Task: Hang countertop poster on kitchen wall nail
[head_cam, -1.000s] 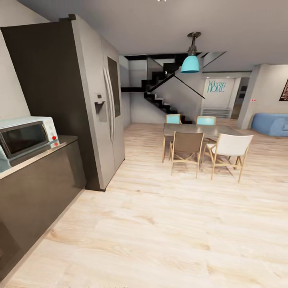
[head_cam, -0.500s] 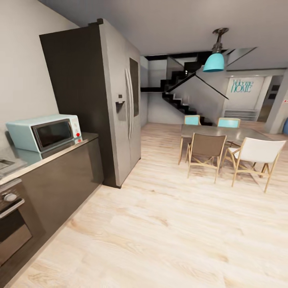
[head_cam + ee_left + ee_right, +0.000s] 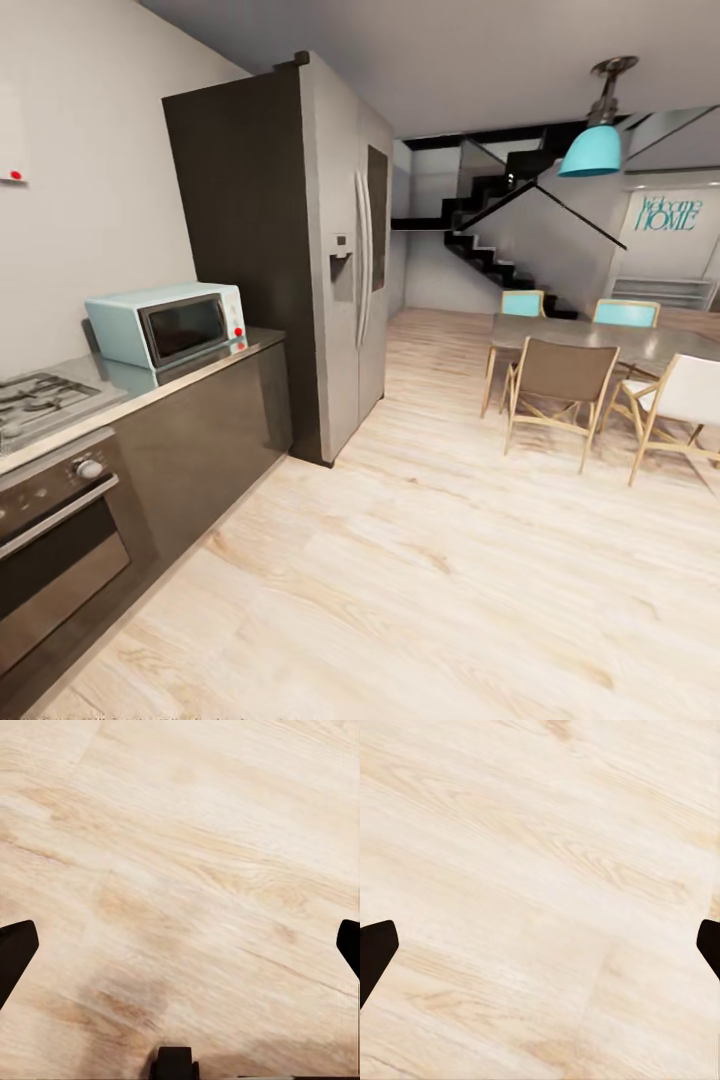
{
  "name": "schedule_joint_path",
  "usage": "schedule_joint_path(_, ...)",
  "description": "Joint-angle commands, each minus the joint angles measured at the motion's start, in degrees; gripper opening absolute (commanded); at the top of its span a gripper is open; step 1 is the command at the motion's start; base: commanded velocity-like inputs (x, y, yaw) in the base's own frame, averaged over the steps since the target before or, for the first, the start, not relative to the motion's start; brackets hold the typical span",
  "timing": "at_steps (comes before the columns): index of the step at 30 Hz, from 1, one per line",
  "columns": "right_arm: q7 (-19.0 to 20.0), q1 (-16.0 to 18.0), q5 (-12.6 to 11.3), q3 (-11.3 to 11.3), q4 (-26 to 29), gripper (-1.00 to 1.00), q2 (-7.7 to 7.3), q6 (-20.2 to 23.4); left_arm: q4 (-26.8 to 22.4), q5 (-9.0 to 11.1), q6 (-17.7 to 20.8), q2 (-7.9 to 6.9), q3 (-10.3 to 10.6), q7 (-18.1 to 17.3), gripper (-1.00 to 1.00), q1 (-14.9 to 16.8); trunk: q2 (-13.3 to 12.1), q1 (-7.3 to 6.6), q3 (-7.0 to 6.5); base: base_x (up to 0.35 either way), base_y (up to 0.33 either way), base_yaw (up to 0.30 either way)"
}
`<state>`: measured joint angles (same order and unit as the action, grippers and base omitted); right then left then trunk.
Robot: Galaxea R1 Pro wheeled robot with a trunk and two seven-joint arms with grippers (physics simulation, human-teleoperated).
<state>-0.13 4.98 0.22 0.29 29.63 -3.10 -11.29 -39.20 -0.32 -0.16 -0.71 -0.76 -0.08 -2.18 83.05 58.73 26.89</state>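
Bright, even, soft renders; slight blur.

The long grey glossy kitchen countertop with a steel front edge [image 3: 215, 362] runs along the pale wall over dark cabinets, ending against the tall grey fridge. A pale blue microwave sits on it, beside a gas hob set above an oven.

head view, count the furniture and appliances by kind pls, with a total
chairs: 4, two turquoise, one brown, one white
dining table: 1
fridge: 1
microwave: 1
oven with gas hob: 1
pendant lamp: 1
total: 9
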Motion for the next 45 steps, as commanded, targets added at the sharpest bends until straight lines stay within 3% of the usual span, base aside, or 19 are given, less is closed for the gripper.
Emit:
schedule_joint_path(1, 0.0, 0.03, 0.03, 0.04, -0.05, 1.0, -0.02, -0.17, -0.09, -0.03, -0.02, 0.01, -0.05, -0.01, 1.0, -0.02, 0.03, 0.0, 0.05, 0.0, -0.161, 0.058)
schedule_joint_path(9, -0.03, 0.03, 0.04, 0.06, -0.18, 1.0, 0.06, -0.28, -0.09, -0.03, -0.02, 0.01, -0.09, -0.01, 1.0, -0.02, 0.03, 0.0, 0.06, 0.0, -0.147, 0.18)
schedule_joint_path(45, -0.13, 0.03, 0.04, 0.15, -1.32, 1.0, 0.11, -0.31, -0.09, -0.03, -0.02, 0.01, -0.12, 0.03, 1.0, -0.02, 0.03, 0.0, 0.06, 0.0, -0.003, 0.289)
